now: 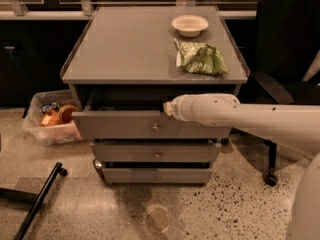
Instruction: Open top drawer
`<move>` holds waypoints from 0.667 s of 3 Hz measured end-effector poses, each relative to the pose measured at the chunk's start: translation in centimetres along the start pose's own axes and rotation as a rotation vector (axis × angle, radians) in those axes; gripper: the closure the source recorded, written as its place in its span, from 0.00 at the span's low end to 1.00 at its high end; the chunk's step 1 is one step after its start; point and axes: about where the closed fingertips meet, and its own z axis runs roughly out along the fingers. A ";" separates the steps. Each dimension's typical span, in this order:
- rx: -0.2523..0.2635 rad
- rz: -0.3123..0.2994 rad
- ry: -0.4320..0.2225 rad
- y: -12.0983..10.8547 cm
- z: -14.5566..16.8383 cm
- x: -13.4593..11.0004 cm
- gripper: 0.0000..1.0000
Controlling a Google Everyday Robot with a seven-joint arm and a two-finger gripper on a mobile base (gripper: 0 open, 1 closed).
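The top drawer (125, 126) is the tallest grey front of three, with a small round metal knob (155, 127) at its centre. It stands partly pulled out, with a dark gap between its top edge and the cabinet top (135, 49). My white arm reaches in from the right. My gripper (167, 109) is at the end of the arm, at the drawer front's top edge just above and right of the knob. The arm's end hides most of it.
Two shorter drawers (125, 153) (125, 175) sit shut below. A white bowl (190, 25) and a green snack bag (200, 58) lie on the cabinet top. A plastic bin (50, 121) stands at left and a black chair (287, 49) at right. A black pole (37, 204) and a round lid (159, 219) lie on the floor.
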 end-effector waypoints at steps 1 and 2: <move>0.000 0.000 0.000 0.0 0.0 0.0 1.00; -0.008 -0.026 0.042 0.4 -1.0 0.8 1.00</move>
